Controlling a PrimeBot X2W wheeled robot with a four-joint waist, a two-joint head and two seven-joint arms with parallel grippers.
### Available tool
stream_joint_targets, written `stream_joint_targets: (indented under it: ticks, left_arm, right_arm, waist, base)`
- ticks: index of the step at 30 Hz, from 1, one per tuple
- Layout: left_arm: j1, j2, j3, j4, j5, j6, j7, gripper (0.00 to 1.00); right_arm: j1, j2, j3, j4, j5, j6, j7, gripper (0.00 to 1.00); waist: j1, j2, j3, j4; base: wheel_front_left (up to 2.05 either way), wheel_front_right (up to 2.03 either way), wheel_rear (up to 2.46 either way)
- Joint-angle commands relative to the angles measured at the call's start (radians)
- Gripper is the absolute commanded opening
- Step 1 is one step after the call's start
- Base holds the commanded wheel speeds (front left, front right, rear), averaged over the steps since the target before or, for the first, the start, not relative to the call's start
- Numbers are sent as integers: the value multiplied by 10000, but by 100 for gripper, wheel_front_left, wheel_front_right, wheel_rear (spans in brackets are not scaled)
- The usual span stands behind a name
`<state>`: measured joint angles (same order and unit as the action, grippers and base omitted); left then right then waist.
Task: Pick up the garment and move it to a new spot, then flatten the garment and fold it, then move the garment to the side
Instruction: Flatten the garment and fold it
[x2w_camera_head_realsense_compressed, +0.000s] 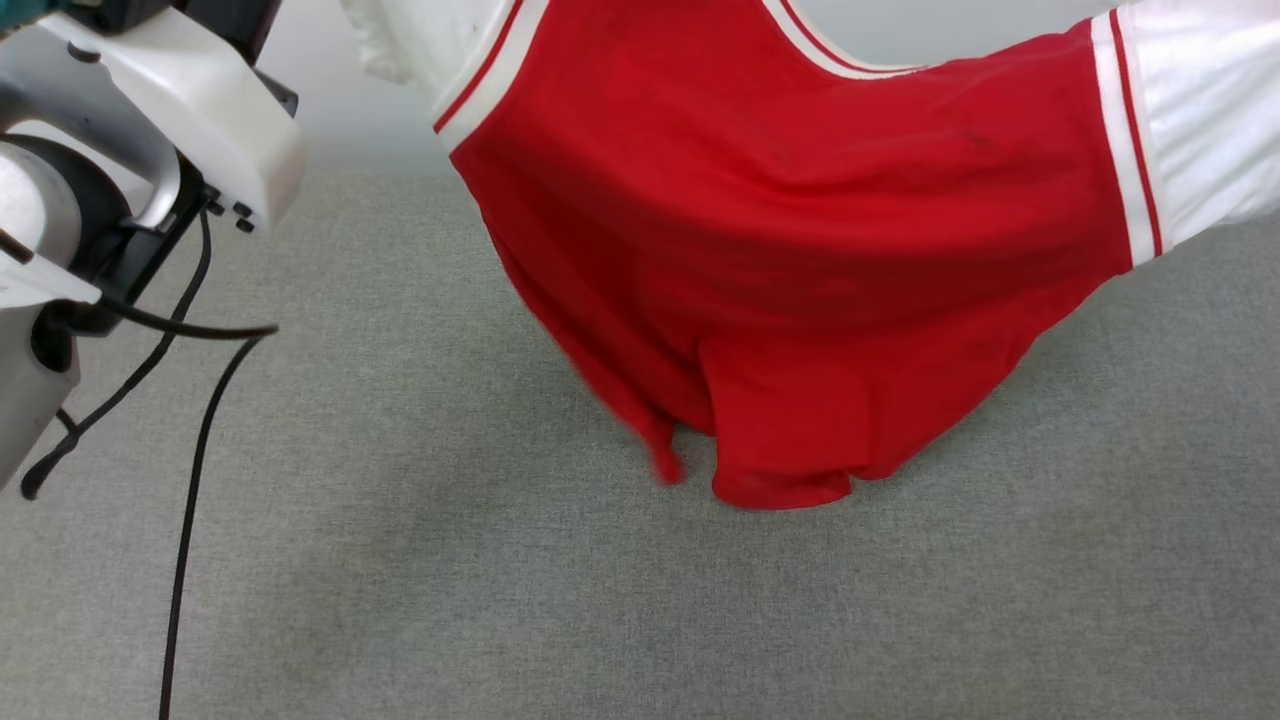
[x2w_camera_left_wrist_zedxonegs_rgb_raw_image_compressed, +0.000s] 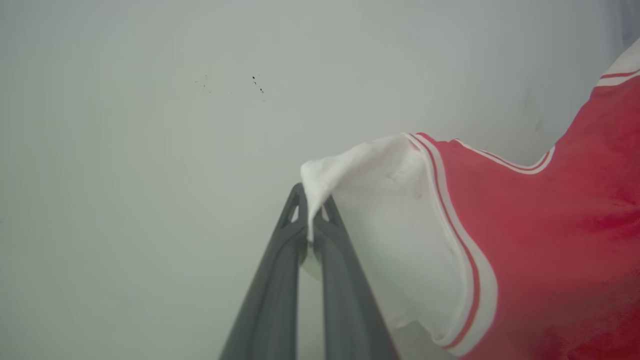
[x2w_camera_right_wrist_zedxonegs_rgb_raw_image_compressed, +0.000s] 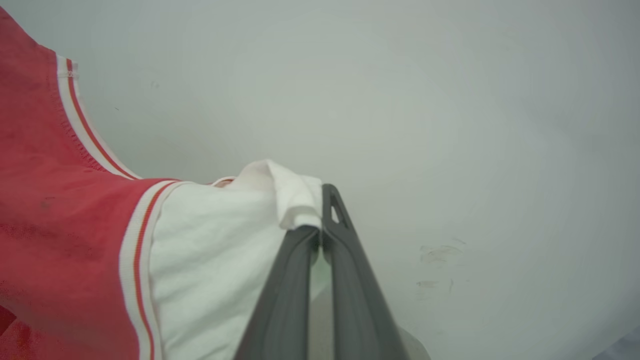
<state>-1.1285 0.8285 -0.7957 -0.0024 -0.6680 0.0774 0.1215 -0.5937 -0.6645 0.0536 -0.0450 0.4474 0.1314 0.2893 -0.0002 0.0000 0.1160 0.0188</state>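
You'd got the garment (x2w_camera_head_realsense_compressed: 800, 250) lifted, left tool (x2w_camera_left_wrist_zedxonegs_rgb_raw_image_compressed: 310, 215) and right tool (x2w_camera_right_wrist_zedxonegs_rgb_raw_image_compressed: 321, 220) each clamping it. Flattening, folding and the side move weren't done yet.

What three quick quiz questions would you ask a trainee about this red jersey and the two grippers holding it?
1. True or false: the red jersey lies flat on the grey surface.
2. The right gripper is shut on which part? A collar, B white sleeve, C bottom hem.
3. Fill in: the left gripper pinches the jersey's other ___.
Key: 1 false, it hangs between the two grippers. 2 B. 3 sleeve.
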Motion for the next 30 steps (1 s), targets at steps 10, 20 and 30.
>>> stream_joint_targets:
  ticks: [10, 20, 30]
  left_arm:
    - [-1136, -613, 272, 684, 33, -110, -162, 0]
    - [-3836, -1579, 649, 2819, 558, -565, -630, 0]
    - [-6546, -2360, 1080, 5073, 949, -895, -1485, 0]
  right_arm:
    - [-2095, -44, 769, 608, 50, -14, 230, 0]
    - [-6244, 168, 2135, 2821, -565, -14, -63, 0]
    - [-10067, 804, 2939, 5237, -1365, -14, -1396, 0]
  waist:
    - [2, 0, 922, -93]
    - [2, 0, 2809, -212]
    - [2, 0, 3938, -345]
  base:
    - [0, 0, 0]
    - [0, 0, 0]
    - [0, 0, 0]
